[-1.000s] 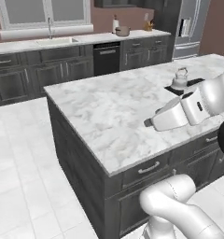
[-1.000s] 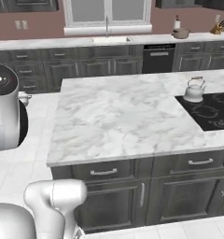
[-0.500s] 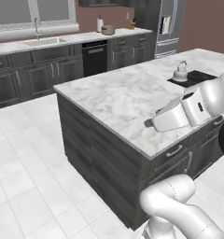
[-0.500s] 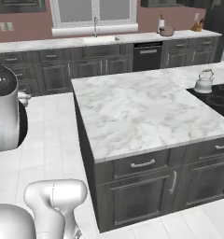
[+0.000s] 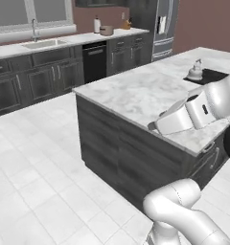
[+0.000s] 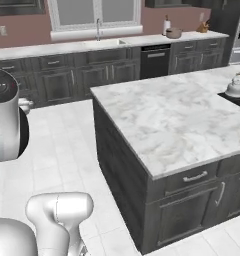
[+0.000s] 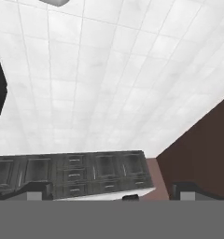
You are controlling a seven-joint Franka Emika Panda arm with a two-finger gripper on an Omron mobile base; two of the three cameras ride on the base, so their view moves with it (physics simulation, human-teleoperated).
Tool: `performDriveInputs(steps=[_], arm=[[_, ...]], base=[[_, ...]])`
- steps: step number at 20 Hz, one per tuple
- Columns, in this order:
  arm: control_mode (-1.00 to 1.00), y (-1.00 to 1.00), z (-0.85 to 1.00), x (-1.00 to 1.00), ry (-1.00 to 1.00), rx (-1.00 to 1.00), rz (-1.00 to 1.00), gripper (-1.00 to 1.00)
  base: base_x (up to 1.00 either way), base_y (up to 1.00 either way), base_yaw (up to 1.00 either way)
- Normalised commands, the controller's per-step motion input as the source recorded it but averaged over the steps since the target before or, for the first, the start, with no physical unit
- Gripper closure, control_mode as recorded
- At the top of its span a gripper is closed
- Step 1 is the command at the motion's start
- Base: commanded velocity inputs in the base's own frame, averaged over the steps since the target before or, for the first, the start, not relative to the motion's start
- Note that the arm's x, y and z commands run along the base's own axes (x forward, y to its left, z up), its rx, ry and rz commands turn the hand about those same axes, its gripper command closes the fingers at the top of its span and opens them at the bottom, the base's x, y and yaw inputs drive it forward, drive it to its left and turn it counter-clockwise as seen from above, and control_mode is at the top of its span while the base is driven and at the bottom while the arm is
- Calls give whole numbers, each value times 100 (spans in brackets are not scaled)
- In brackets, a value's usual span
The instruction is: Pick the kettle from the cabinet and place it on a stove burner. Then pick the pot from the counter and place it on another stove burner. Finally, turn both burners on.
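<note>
1. Grey tips of the claw point(image 7: 111, 190) stand at 6 o'clock in the hand view. They are spread wide with nothing between them, so the claw is empty.
2. Beyond the tips, the hand view looks over white floor tiles point(image 7: 109, 79), with a row of dark drawers point(image 7: 76, 175) at 6 o'clock.
3. Kettle point(image 5: 195, 72): upright on the black cooktop point(image 5: 213, 75) of the island counter point(image 5: 145, 93), at 2 o'clock in the left base view. It sits at 3 o'clock in the right base view, hard by the frame edge.
4. Pot point(image 5: 106, 30): on the far counter point(image 5: 64, 40) at 12 o'clock, just beside the paper-towel roll point(image 5: 97, 25) and well apart from the cooktop.
5. Change noted: over the last second both base views have shifted as a whole. The island has slid rightward and the far counter has come more fully into frame. This is base travel. The kettle has kept its place on the cooktop.
6. Assessment: the kettle stage appears complete. The base is judged to be repositioning toward the pot, which remains out of reach. Pot placement and both burner knobs are outstanding.
</note>
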Motion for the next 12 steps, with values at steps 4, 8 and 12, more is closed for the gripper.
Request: performDriveInputs(steps=[4,8,12], arm=[[100,0,0,0,0,0,0,-100],[100,0,0,0,0,0,0,-100],[100,0,0,0,0,0,0,-100]], base=[[26,100,-24],[37,100,-26],[44,100,-27]])
